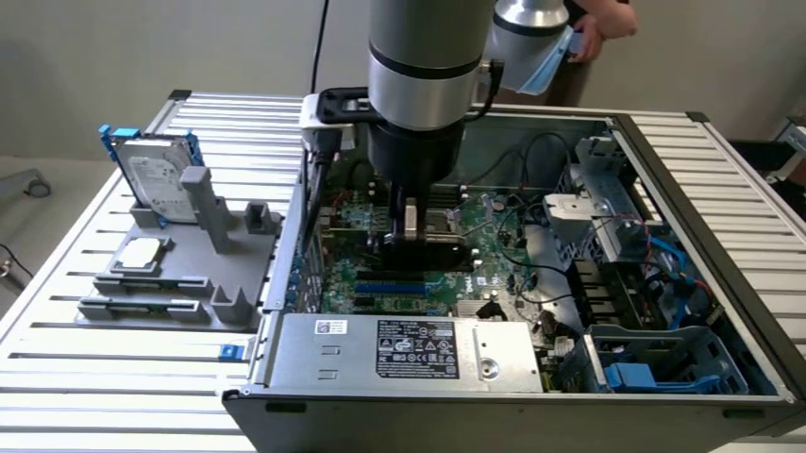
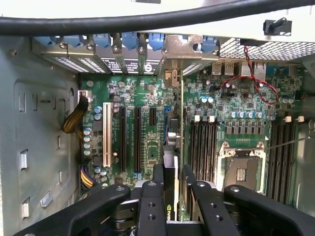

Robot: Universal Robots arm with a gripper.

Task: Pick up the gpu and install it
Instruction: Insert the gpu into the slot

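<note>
**Gpu in the claw, down among the motherboard's slots**

Gripper closed narrow on the gpu, one black finger on each face of the card, inside the open computer case. The pick-up part of the job looks done. The card is off the grey holder on the exterior view's left, where the hard drive stands in its blue frame.

The install looks well under way but not visibly finished. In the wrist view the card stands on edge over the green motherboard, between the black expansion slots and the memory slots. Its silver bracket reaches the row of rear openings under the blue latches. Whether its bottom edge is pressed home in a slot cannot be told, since the card's own body hides the joint. With the claw clamped on it, the release is not yet made.

In the exterior view the gripper sits low over the board's middle, and the gpu shows as a squat black block beneath the fingers.

Seen edge-on, the card is thin and flat. Its black shroud carries a small green-and-white logo close to the fingers, a narrow green board edge runs along one side, and the bright metal bracket closes the far end. It appears upright and roughly parallel to the neighbouring slots.
</note>
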